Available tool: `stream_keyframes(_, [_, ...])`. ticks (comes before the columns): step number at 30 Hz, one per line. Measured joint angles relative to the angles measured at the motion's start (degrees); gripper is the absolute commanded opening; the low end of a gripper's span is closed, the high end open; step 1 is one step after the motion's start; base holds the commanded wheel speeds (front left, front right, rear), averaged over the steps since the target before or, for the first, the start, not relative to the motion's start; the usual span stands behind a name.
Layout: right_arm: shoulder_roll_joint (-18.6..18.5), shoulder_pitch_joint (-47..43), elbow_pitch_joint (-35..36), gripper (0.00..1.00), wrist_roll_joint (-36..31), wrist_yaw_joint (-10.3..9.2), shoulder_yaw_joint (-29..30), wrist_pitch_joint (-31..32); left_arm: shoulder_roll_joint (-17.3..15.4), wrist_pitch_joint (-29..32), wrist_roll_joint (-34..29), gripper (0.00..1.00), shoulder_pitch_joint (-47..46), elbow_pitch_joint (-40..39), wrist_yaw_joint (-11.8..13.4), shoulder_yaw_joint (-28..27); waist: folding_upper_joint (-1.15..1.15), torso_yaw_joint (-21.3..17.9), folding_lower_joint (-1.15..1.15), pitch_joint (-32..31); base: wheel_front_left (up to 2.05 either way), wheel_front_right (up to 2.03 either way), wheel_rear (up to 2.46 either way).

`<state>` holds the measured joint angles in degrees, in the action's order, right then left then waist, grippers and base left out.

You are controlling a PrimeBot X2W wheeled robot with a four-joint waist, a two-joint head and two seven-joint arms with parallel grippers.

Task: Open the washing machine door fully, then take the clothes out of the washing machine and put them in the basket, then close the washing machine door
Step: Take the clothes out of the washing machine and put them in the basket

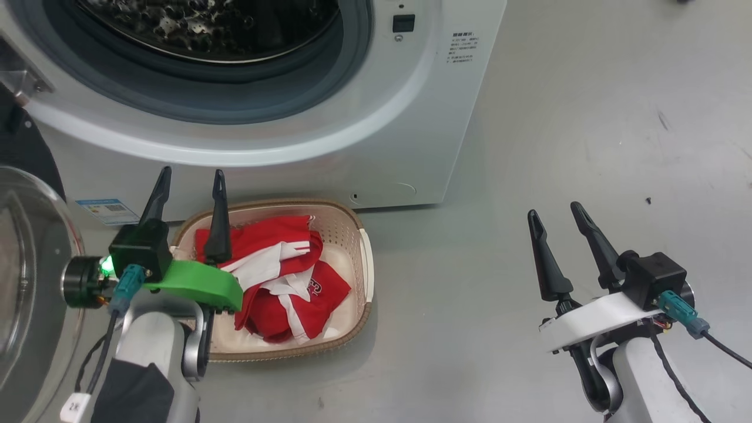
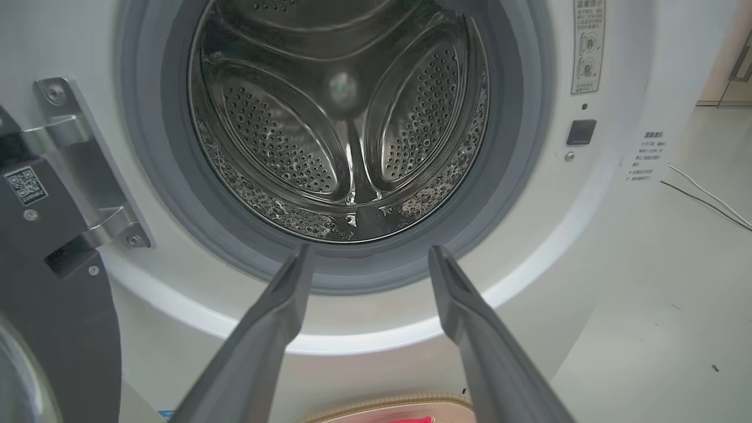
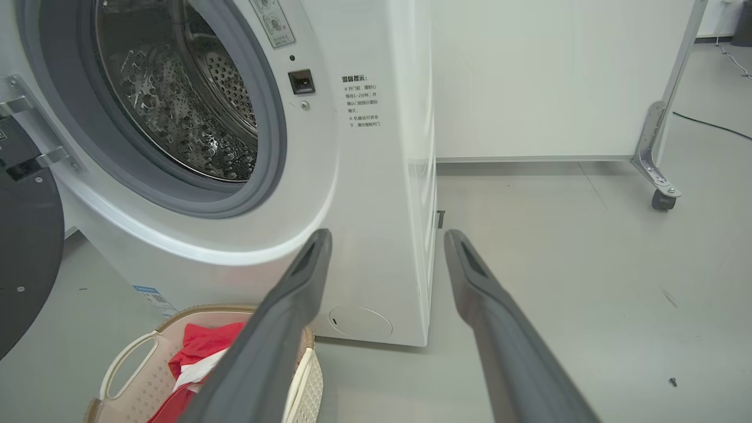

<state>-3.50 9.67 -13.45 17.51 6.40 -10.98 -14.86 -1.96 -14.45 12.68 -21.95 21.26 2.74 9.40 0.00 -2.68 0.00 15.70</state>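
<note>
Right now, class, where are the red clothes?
In the head view, the clothes lie in the basket on the floor before the washing machine, partly behind the left gripper's fingers.

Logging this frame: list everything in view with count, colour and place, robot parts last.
washing machine: one, white, ahead of the robot
washing machine door: one, black rim with clear glass, swung open at the head view's left
drum: one, perforated steel, no garments visible inside
basket: one, cream with brown rim, on the floor before the machine
clothes: a heap, count unclear, red with white trim, in the basket
label: one, blue, low on the machine front
panel on a caster: one, white, beyond the machine
cables: two, black and white, on the floor
left end effector: one, dark fingers, open, over the basket's left side
right end effector: one, dark fingers, open, over the floor right of the basket
</note>
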Motion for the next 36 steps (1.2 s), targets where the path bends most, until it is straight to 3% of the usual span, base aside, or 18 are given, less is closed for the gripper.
stream_keyframes(20, [0.36,-8.55,0.73,1.00,-0.54,-1.38,0.69,0.00,-0.21,0.01,-0.07,1.00,20.03,-8.01,1.27,2.71,0.00,1.27,0.00,-10.74,0.00,0.00,0.00])
stream_keyframes(36, [0.70,-12.85,1.86,1.00,-1.02,-2.47,0.03,0.00,-0.45,0.01,-0.11,1.00,25.58,-13.40,2.03,3.47,0.00,-0.35,0.00,-13.57,0.00,0.00,0.00])
